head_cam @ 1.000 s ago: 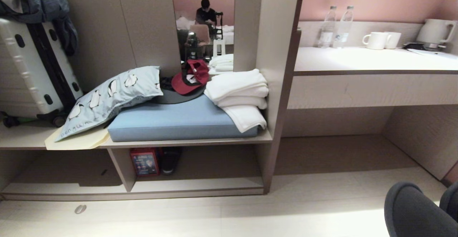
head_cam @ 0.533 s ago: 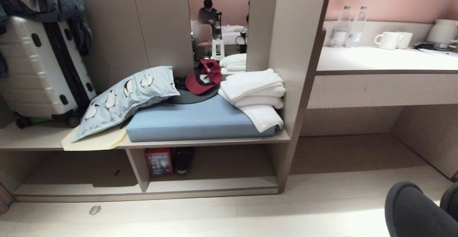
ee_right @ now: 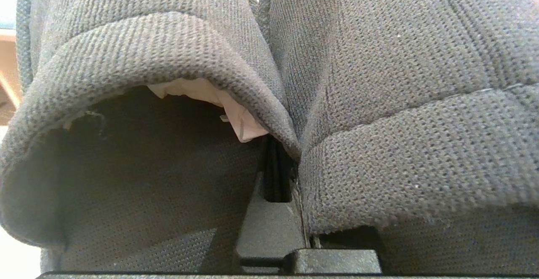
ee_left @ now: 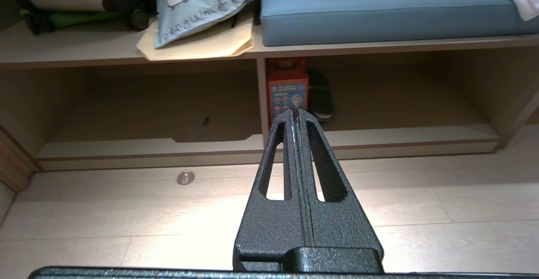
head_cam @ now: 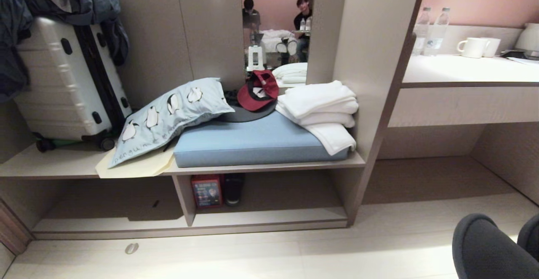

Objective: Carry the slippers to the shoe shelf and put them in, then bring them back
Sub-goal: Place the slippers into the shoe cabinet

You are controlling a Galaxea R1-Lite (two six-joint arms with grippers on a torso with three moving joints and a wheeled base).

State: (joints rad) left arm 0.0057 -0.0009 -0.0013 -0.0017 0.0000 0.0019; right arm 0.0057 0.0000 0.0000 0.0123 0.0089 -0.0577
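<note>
Right wrist view showed our right tool (ee_right: 280, 178) clamped on the slippers (ee_right: 379, 102); our left tool (ee_left: 298, 116) was closed, empty. Ahead lay the shoe shelf (head_cam: 269, 220), unfilled; placing and returning remained.

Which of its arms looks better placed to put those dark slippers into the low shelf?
Probably the right. The right gripper is shut on the slippers, pinching both together. The left gripper is shut and empty, pointing toward the shoe shelf, which lies ahead to the left.
</note>
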